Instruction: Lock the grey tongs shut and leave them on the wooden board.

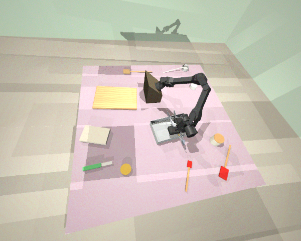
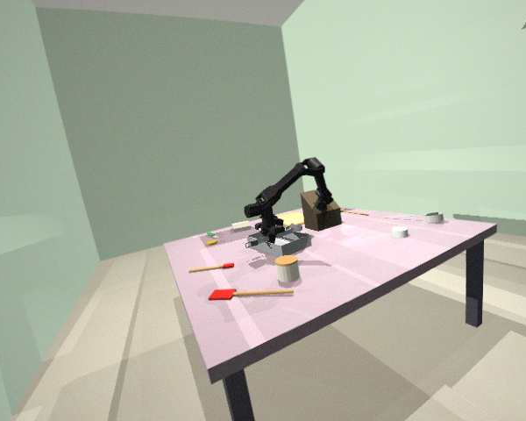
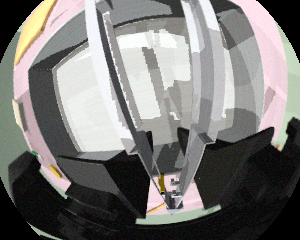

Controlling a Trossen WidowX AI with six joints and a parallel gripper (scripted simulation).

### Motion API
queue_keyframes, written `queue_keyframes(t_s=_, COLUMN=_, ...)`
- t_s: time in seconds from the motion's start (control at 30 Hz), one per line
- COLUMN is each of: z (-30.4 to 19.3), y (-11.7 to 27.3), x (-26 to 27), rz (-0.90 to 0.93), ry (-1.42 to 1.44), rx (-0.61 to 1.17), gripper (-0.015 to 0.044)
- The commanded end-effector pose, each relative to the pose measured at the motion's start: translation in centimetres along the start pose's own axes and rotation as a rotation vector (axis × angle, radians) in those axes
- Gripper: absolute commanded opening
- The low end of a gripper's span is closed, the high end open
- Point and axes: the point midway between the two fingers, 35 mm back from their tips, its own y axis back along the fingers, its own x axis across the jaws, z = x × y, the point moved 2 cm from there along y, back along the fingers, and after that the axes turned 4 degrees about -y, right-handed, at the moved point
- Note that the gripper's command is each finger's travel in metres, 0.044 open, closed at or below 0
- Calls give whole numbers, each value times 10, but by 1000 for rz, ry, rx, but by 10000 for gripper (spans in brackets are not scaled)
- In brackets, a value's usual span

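Note:
The grey tongs (image 1: 171, 120) (image 2: 292, 225) (image 3: 202, 75) lie across the roasting tin (image 1: 153, 133) (image 2: 291, 245) (image 3: 40, 100), roughly level. Their hinge end sticks out past the tin's near wall in the top view, and a small yellow part shows near it. Their two arms are still apart toward the tips. My gripper (image 3: 165, 134) is shut on the tongs, one finger against the outside of each arm, fairly near the hinge. The gripper body hides the middle of the tongs in the top and exterior views. The wooden board (image 1: 115, 98) (image 2: 292, 218) (image 3: 34, 26) lies at the back left, bearing nothing.
A dark brown block (image 1: 153, 93) (image 2: 322, 216) stands beside the board, near the arm base. A lidded jar (image 1: 217, 139) (image 2: 287, 268) stands right of the tin. A cream block (image 1: 95, 135), a green-handled tool (image 1: 92, 166), a yellow disc (image 1: 125, 168) and red spatulas (image 1: 223, 172) (image 1: 189, 164) lie around.

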Motion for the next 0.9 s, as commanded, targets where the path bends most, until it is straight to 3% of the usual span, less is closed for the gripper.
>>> queue_keyframes(t_s=0.0, z=0, y=0, x=0, rz=1, ry=1, rx=0, gripper=102)
queue_keyframes(t_s=0.43, z=0, y=0, x=0, rz=1, ry=1, rx=0, gripper=15)
queue_keyframes(t_s=0.63, z=0, y=0, x=0, rz=1, ry=1, rx=0, gripper=-142)
queue_keyframes(t_s=0.87, z=-3, y=16, x=1, rz=4, ry=0, rx=-1, gripper=-150)
